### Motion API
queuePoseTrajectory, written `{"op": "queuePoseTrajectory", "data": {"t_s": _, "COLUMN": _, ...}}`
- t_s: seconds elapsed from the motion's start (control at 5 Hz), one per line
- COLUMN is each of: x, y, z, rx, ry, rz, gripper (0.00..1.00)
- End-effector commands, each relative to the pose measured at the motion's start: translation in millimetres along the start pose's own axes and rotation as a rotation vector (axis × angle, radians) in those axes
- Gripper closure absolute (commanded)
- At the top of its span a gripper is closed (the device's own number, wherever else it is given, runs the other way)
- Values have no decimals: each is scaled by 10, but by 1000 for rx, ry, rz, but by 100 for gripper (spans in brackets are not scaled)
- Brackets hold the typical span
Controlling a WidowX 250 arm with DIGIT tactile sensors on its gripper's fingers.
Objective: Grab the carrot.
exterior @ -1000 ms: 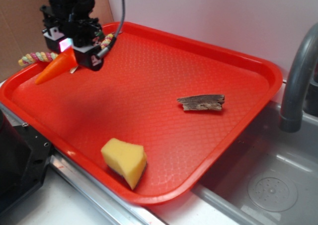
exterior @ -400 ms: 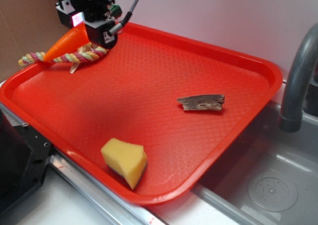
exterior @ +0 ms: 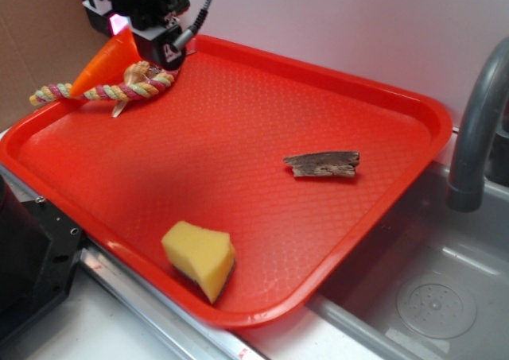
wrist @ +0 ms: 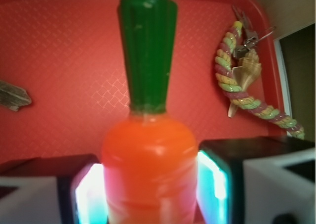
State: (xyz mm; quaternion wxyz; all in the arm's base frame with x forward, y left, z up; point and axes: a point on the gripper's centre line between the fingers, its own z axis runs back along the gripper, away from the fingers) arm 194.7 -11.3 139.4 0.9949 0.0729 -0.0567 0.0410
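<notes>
You are looking at one red tray [exterior: 262,121] carrying a handful of single items, and reading from the left the first is one multicoloured braided rope [exterior: 103,92], lying along the tray's far-left corner with a small pale shell-like piece [exterior: 137,73] and a metal clip [wrist: 244,33] sitting on it; the wrist view is showing that clip at the rope's far end. Just above the rope, you are holding one carrot [exterior: 102,63] in the air, its orange tip pointing down and left over the rope. The gripper [exterior: 127,36] is holding its two pads on the carrot's thick orange body, one pad [wrist: 217,184] glowing on each side in the wrist view, with the green stem [wrist: 147,51] sticking out past the fingers over the tray floor. Moving right along the near edge, one yellow sponge [exterior: 200,257] is sitting well apart from the arm. Further right, near the tray's middle, one brown bark-like scrap [exterior: 322,164] is lying flat. Past the tray's right rim you are seeing one grey faucet [exterior: 477,129] rising above one grey sink basin [exterior: 421,288].
</notes>
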Motion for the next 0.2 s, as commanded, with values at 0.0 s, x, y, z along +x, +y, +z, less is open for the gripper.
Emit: {"op": "queuePoseTrajectory", "data": {"t_s": 0.0, "x": -37, "y": 89, "z": 22, "rx": -55, "ry": -12, "rz": 55, "gripper": 100}}
